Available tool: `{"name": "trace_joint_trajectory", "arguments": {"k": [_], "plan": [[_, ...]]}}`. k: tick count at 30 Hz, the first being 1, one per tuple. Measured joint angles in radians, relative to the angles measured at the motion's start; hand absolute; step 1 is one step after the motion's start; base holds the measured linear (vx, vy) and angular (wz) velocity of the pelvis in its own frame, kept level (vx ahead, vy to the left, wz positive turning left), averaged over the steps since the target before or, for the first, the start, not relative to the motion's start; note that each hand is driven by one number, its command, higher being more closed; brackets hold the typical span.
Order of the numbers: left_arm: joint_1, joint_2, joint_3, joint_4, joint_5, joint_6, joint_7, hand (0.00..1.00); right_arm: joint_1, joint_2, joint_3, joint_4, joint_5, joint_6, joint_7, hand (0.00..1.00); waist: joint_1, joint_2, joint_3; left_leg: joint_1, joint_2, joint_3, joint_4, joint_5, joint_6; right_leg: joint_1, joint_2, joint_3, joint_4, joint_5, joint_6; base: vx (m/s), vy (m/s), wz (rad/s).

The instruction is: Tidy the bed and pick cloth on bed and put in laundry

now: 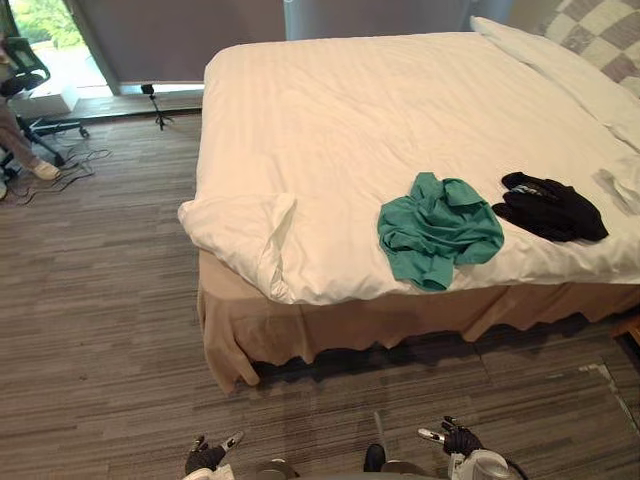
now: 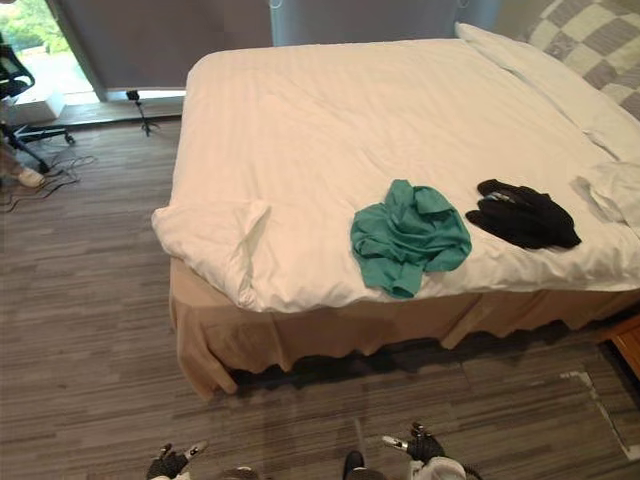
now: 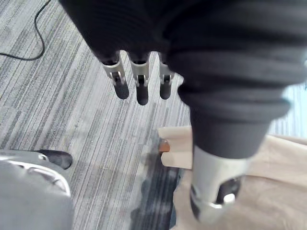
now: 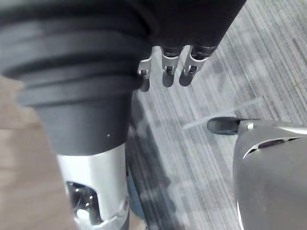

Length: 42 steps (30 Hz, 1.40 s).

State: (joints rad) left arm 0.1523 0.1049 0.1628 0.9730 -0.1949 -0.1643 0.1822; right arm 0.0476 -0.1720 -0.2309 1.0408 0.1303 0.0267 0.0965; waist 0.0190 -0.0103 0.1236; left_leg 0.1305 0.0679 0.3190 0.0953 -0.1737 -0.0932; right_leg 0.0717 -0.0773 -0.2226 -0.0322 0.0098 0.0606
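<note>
A crumpled teal fabric cloth [image 1: 438, 228] is lying on the wide white-duveted bed [image 1: 350, 120], close to its near edge and right of centre. A crumpled black fabric garment [image 1: 550, 207] is lying just right of it, not touching. The left hand [image 1: 205, 458] and right hand [image 1: 460, 439] are being held low over the grey striped carpet [image 1: 100, 320] on the near side, well apart from both cloths. Fingers [image 3: 142, 88] of each hand are being held straight and loosely apart; nothing is being gripped. A tan bed skirt [image 1: 330, 330] is hanging between the hands and the cloths.
</note>
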Motion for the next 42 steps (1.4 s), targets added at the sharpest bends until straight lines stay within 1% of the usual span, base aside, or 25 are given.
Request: {"name": "trace_joint_trajectory", "arguments": {"k": [2,4,5,8,10,12,14,15,16,18,21,22,23,25,26,27,28,29,30,33,34,37,39,41,42], "plan": [[-0.014,0.008,-0.003,-0.005,-0.002,-0.007,0.012,0.00,0.001,0.001,0.000,0.000,0.003,0.002,0.000,0.00,-0.010,0.006,-0.004,0.012,0.000,0.000,-0.024,0.009,-0.002,0.002,0.003,-0.010,0.000,0.000,0.000,-0.02,-0.043,0.06],[-0.028,0.037,0.007,-0.030,-0.007,-0.020,0.029,0.00,0.003,0.002,0.001,0.000,0.009,0.004,0.001,0.00,-0.017,0.009,-0.012,0.012,0.000,0.002,-0.029,0.010,-0.002,0.002,0.004,-0.014,-0.003,0.002,-0.003,-0.04,-0.026,0.03],[-0.039,0.061,0.036,-0.064,-0.014,-0.030,0.034,0.00,0.004,0.002,0.001,0.000,0.009,0.004,0.001,0.00,-0.019,0.008,-0.015,0.012,0.000,0.003,-0.032,0.013,-0.003,0.001,0.005,-0.014,-0.007,0.005,-0.006,-0.07,-0.025,-0.03],[-0.055,0.158,0.103,-0.154,-0.028,-0.077,0.050,0.00,0.018,0.006,0.007,0.001,0.009,0.006,0.001,0.00,-0.019,0.001,-0.021,0.013,0.000,0.005,-0.052,0.028,0.000,-0.002,0.007,-0.018,-0.009,0.010,-0.013,-0.08,-0.028,0.05],[-0.071,0.279,0.174,-0.263,-0.042,-0.128,0.082,0.00,0.038,0.009,0.010,0.002,0.013,0.015,-0.006,0.00,-0.019,-0.002,-0.028,0.017,0.007,0.036,-0.066,0.035,0.000,-0.002,0.015,-0.018,-0.019,0.020,-0.024,-0.13,-0.045,-0.03],[-0.079,0.332,0.205,-0.309,-0.038,-0.140,0.107,0.00,0.052,0.011,0.018,0.002,0.030,0.015,-0.018,0.00,-0.018,0.002,-0.043,0.021,0.009,0.056,-0.082,0.046,0.000,-0.003,0.020,-0.017,-0.032,0.029,-0.025,-0.10,-0.042,-0.13],[-0.113,0.397,0.231,-0.394,0.004,-0.147,0.140,0.00,0.089,0.014,0.052,0.000,0.039,0.015,-0.033,0.00,-0.016,0.010,-0.073,0.032,0.012,0.088,-0.112,0.065,-0.005,-0.001,0.027,-0.014,-0.046,0.036,-0.033,-0.12,-0.061,-0.17],[-0.125,0.409,0.232,-0.412,0.011,-0.147,0.141,0.00,0.099,0.016,0.056,-0.001,0.042,0.015,-0.035,0.00,-0.016,0.010,-0.079,0.033,0.013,0.094,-0.119,0.068,-0.006,0.000,0.028,-0.013,-0.047,0.037,-0.034,-0.12,-0.058,-0.12],[-0.181,0.449,0.232,-0.458,0.026,-0.149,0.136,0.00,0.123,0.017,0.071,-0.007,0.047,0.016,-0.042,0.00,-0.018,0.014,-0.088,0.047,0.031,0.164,-0.129,0.070,-0.010,0.013,0.031,-0.015,-0.058,0.038,-0.035,-0.09,-0.044,0.03],[-0.245,0.486,0.228,-0.511,0.046,-0.154,0.120,0.00,0.146,0.017,0.080,-0.025,0.047,0.022,-0.050,0.00,-0.030,0.015,-0.093,0.062,0.052,0.250,-0.130,0.076,-0.023,0.012,0.033,-0.020,-0.065,0.030,-0.025,-0.10,-0.038,0.05],[-0.320,0.574,0.194,-0.570,0.048,-0.155,0.064,0.00,0.173,0.018,0.086,-0.047,0.047,0.030,-0.057,0.00,-0.032,0.016,-0.098,0.064,0.053,0.279,-0.133,0.076,-0.030,0.000,0.036,0.002,-0.065,0.032,-0.022,-0.06,-0.011,-0.20],[-0.336,0.587,0.183,-0.572,0.048,-0.154,0.050,0.00,0.175,0.019,0.086,-0.047,0.047,0.034,-0.057,0.00,-0.033,0.016,-0.098,0.064,0.053,0.282,-0.135,0.077,-0.031,-0.003,0.037,0.006,-0.065,0.033,-0.022,-0.02,-0.002,-0.25],[-0.384,0.609,0.144,-0.571,0.053,-0.144,0.024,0.00,0.180,0.019,0.085,-0.047,0.048,0.038,-0.057,0.00,-0.034,0.016,-0.097,0.064,0.052,0.296,-0.139,0.080,-0.037,-0.004,0.039,0.015,-0.065,0.038,-0.025,0.01,0.002,-0.21],[-0.435,0.619,0.086,-0.567,0.082,-0.118,-0.001,0.00,0.187,0.022,0.078,-0.049,0.047,0.038,-0.055,0.00,-0.039,0.018,-0.097,0.063,0.051,0.304,-0.144,0.087,-0.034,-0.019,0.041,0.023,-0.065,0.048,-0.034,0.01,0.004,-0.18],[-0.462,0.621,0.049,-0.564,0.108,-0.094,-0.016,0.00,0.186,0.023,0.078,-0.055,0.046,0.037,-0.054,0.00,-0.043,0.018,-0.095,0.062,0.051,0.306,-0.144,0.088,-0.034,-0.022,0.043,0.027,-0.065,0.051,-0.037,0.05,0.000,-0.15],[-0.516,0.623,-0.021,-0.533,0.157,-0.059,-0.034,0.00,0.187,0.024,0.078,-0.080,0.046,0.037,-0.051,0.00,-0.050,0.020,-0.092,0.053,0.051,0.316,-0.141,0.093,-0.036,-0.042,0.044,0.036,-0.060,0.058,-0.044,0.06,-0.002,-0.15],[-0.537,0.625,-0.047,-0.517,0.174,-0.043,-0.035,0.00,0.184,0.023,0.080,-0.087,0.047,0.033,-0.049,0.00,-0.057,0.019,-0.091,0.040,0.050,0.317,-0.137,0.094,-0.034,-0.057,0.045,0.044,-0.058,0.064,-0.048,0.07,-0.009,-0.19],[-0.614,0.628,-0.103,-0.468,0.207,-0.003,-0.033,0.00,0.155,0.023,0.088,-0.088,0.048,0.023,-0.047,0.00,-0.073,0.012,-0.074,-0.007,0.051,0.318,-0.116,0.094,-0.033,-0.092,0.044,0.055,-0.057,0.081,-0.055,0.03,-0.014,-0.15],[-0.655,0.628,-0.123,-0.446,0.216,0.011,-0.032,0.00,0.137,0.023,0.090,-0.091,0.048,0.019,-0.046,0.00,-0.074,0.005,-0.053,-0.016,0.052,0.320,-0.107,0.094,-0.032,-0.101,0.043,0.061,-0.057,0.088,-0.056,-0.01,-0.009,-0.17],[-0.880,0.631,-0.209,-0.344,0.254,0.099,-0.016,0.00,0.050,0.015,0.127,-0.141,0.081,-0.009,-0.047,0.00,-0.096,-0.007,0.088,-0.100,0.057,0.327,-0.066,0.092,-0.017,-0.178,0.039,0.088,-0.057,0.136,-0.059,-0.13,0.002,-0.16],[-0.910,0.631,-0.225,-0.331,0.255,0.109,-0.010,0.00,0.040,0.014,0.132,-0.153,0.086,-0.010,-0.047,0.00,-0.103,-0.009,0.108,-0.112,0.059,0.328,-0.058,0.091,-0.016,-0.189,0.039,0.093,-0.057,0.142,-0.059,-0.09,-0.004,-0.12],[-1.048,0.631,-0.303,-0.301,0.271,0.176,-0.007,0.00,0.005,0.004,0.177,-0.226,0.113,-0.028,-0.055,0.00,-0.128,-0.023,0.188,-0.175,0.067,0.331,-0.032,0.089,-0.012,-0.249,0.040,0.123,-0.057,0.170,-0.049,-0.08,-0.003,-0.13],[-1.144,0.630,-0.354,-0.271,0.274,0.215,-0.009,0.00,-0.008,-0.003,0.216,-0.279,0.137,-0.039,-0.064,0.00,-0.132,-0.028,0.232,-0.223,0.079,0.333,-0.006,0.086,-0.006,-0.289,0.043,0.137,-0.057,0.194,-0.035,-0.09,0.009,-0.08],[-1.215,0.630,-0.379,-0.252,0.276,0.246,-0.009,0.00,-0.011,-0.009,0.247,-0.325,0.155,-0.046,-0.076,0.00,-0.133,-0.035,0.272,-0.255,0.080,0.332,-0.001,0.091,0.002,-0.319,0.043,0.147,-0.057,0.209,-0.033,-0.09,0.021,0.01],[-1.226,0.630,-0.382,-0.248,0.278,0.254,-0.009,0.00,-0.013,-0.009,0.249,-0.332,0.156,-0.046,-0.078,0.00,-0.133,-0.034,0.275,-0.267,0.080,0.331,0.000,0.093,0.005,-0.333,0.042,0.150,-0.057,0.213,-0.033,-0.08,0.025,0.03]]}}
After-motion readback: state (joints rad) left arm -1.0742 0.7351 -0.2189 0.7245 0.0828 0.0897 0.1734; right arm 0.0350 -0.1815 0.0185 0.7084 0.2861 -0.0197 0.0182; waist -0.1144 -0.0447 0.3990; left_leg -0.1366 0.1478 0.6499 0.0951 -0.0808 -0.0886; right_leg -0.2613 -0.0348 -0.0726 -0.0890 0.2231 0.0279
